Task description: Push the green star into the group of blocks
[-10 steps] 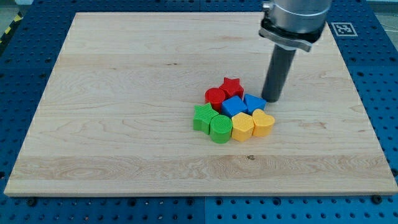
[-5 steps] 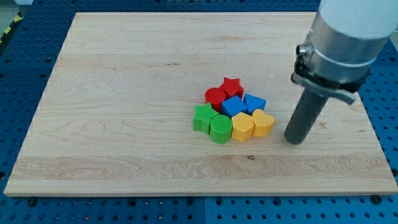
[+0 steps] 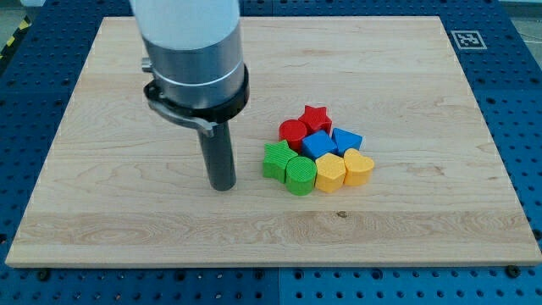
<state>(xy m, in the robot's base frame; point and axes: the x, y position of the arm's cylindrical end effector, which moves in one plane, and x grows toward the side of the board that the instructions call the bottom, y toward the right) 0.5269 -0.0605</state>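
My tip (image 3: 223,187) swung from cluster's right to left, near green star (image 3: 275,160); wooden board (image 3: 127,102), blue pegboard (image 3: 517,110).

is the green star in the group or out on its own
In the group: the green star touches the green round block. My tip stands apart at the view's left.

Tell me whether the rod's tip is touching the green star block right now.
Apart. The camera view shows bare wood between my tip and the green star block, which sits to the tip's right against the group.
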